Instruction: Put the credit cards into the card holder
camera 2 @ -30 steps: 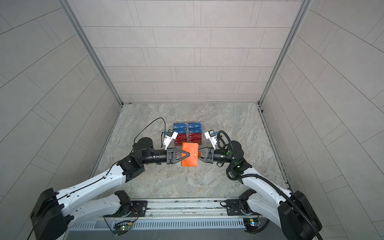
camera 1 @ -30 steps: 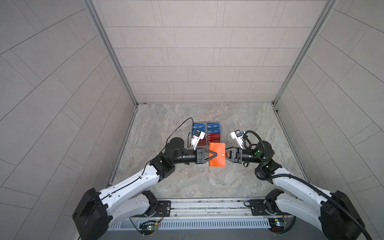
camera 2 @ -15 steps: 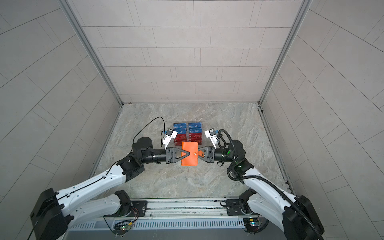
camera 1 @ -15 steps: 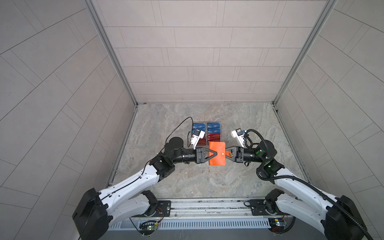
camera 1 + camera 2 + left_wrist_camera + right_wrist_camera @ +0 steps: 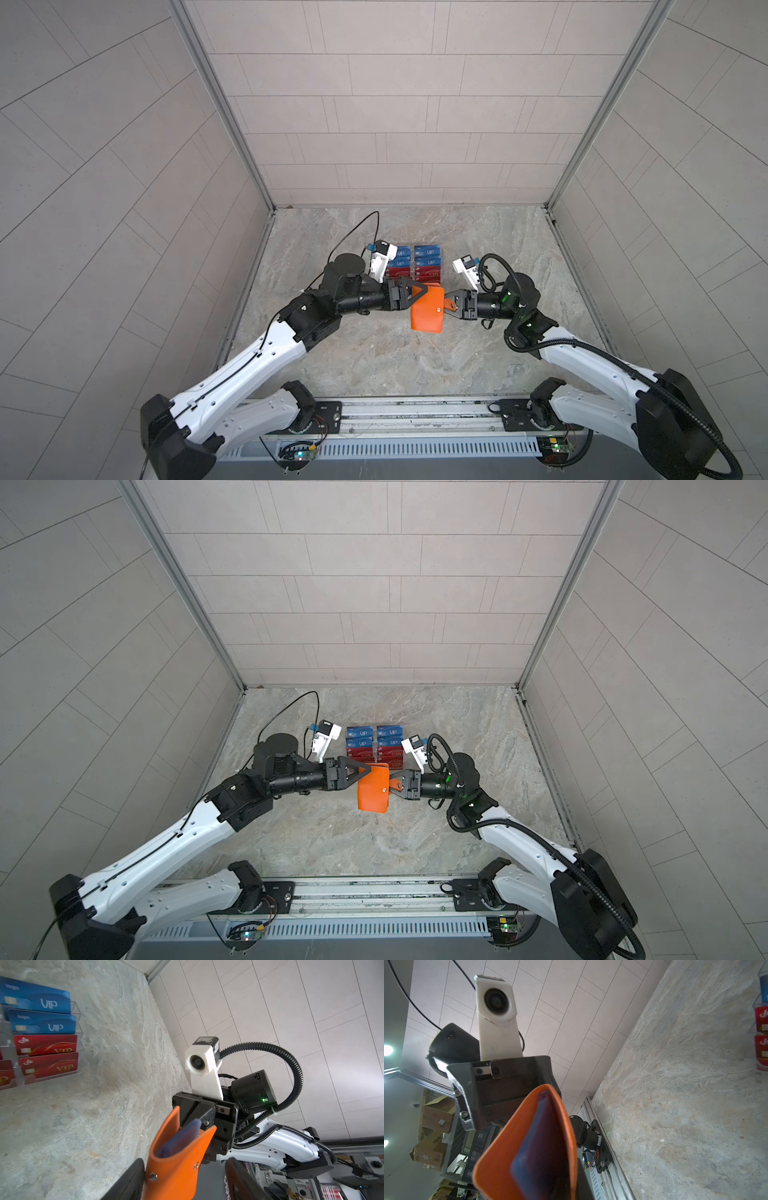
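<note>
Left arm: white and black, it reaches from the near left corner toward the middle of the stone-patterned table (image 5: pixel 374 357).
Left gripper (image 5: pixel 417 296): its jaws are spread wide and grip nothing. In the left wrist view one finger (image 5: pixel 128 1180) lies against the holder's outer cover while the other stands clear of it. The holder's left edge sits loosely between them.
Credit cards (image 5: pixel 428 262): they are behind both grippers, toward the back wall, standing in rows in a clear stand (image 5: pixel 52 1081). There are two columns side by side, with blue "VIP" cards in the back rows and red ones in the front rows.
Card holder (image 5: pixel 427 313): the orange holder is held up off the table between the two grippers, just in front of the stand. Its covers are parted in a narrow V, and a metal snap (image 5: pixel 437 309) shows on the cover that faces up in both top views. Something dark blue (image 5: pixel 537 1147) sits between the covers, but I cannot tell whether it is a card or the sleeves.
Right gripper (image 5: pixel 449 302): it is closed tight, pinching the holder's orange tab at its right edge, and it alone carries the holder.
Right arm: it comes in from the near right corner, with a black ribbed cable (image 5: pixel 270 1046) looping above its wrist.
</note>
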